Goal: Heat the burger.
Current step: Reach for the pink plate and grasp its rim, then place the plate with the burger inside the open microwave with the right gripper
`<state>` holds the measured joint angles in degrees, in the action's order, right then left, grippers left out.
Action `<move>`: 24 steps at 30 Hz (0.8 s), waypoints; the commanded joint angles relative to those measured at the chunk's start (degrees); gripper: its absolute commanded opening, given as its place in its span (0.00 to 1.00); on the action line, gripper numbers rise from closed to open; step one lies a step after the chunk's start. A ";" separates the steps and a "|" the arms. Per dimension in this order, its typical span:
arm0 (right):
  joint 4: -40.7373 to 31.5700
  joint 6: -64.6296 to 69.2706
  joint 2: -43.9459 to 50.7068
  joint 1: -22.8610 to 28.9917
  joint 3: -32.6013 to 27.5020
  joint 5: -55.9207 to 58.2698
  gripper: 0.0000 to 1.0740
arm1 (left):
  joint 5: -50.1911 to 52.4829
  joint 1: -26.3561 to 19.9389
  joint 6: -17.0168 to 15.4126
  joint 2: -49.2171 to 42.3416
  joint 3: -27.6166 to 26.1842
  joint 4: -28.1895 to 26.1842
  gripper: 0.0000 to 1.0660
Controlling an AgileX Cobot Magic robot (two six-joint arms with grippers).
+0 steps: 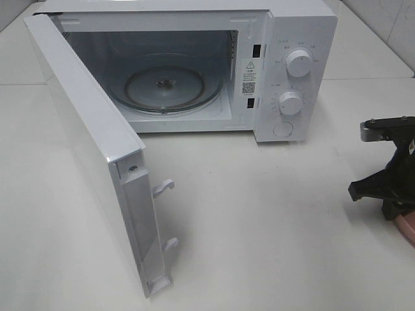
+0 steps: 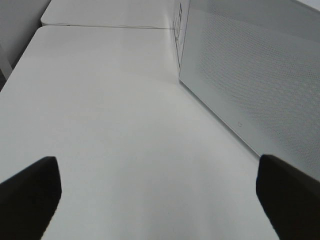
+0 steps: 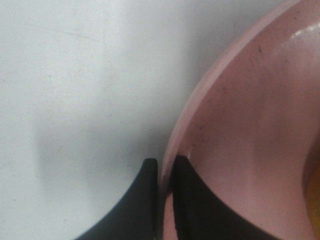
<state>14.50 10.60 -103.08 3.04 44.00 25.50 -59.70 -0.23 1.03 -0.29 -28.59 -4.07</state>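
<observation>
Pink plate (image 1: 407, 228), lower right edge of the overhead frame: right fingers (image 3: 145, 205) are clamping its rim, presumably to carry the burger (image 3: 316, 200), which is showing only as a golden sliver in the wrist view. White microwave (image 1: 292, 39), upper centre, is standing with door (image 1: 84, 129) open to receive it; left fingers (image 2: 30, 200) are hanging apart, empty.

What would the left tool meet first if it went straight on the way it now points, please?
Probably the white table; the open microwave door stands to one side, though depth is unclear.
</observation>
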 commanded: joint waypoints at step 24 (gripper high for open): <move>17.48 18.22 3.27 10.14 -0.80 9.57 0.00 | 0.29 -0.23 0.00 -1.15 0.17 -0.06 0.92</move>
<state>29.91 28.13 -100.50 13.12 43.32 33.69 -59.70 -0.23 1.03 -0.29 -28.59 -4.07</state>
